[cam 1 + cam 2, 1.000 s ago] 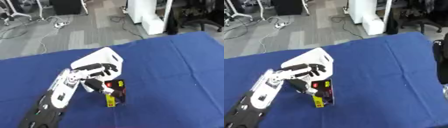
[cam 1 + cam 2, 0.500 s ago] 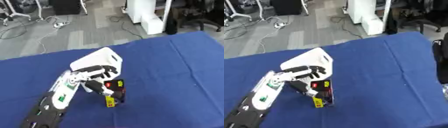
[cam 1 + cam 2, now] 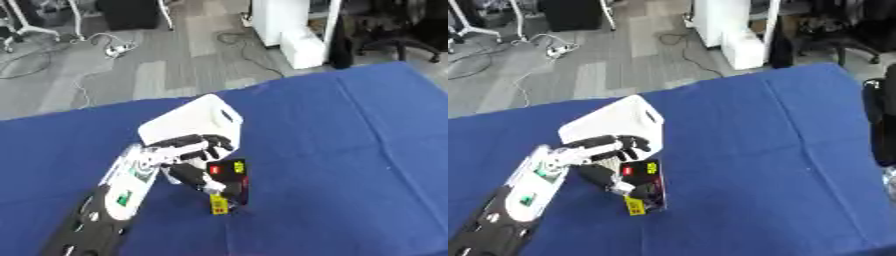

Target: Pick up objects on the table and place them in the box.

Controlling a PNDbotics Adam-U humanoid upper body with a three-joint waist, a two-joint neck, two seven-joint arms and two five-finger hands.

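Black packet [image 3: 231, 181], one white box [image 3: 191, 125].

Left eye view: looks down from the robot's head, tilted forward over the blue desk [image 3: 350, 150], with grey floor beyond its far edge.
Right eye view: same height and downward slant, set slightly to the right, so everything sits further left in the picture.
Nearness: close above the desk; the left arm enters from the lower left corner.
Shared scene: white box [image 3: 188, 127], left hand [image 3: 197, 150], desk top and far floor.
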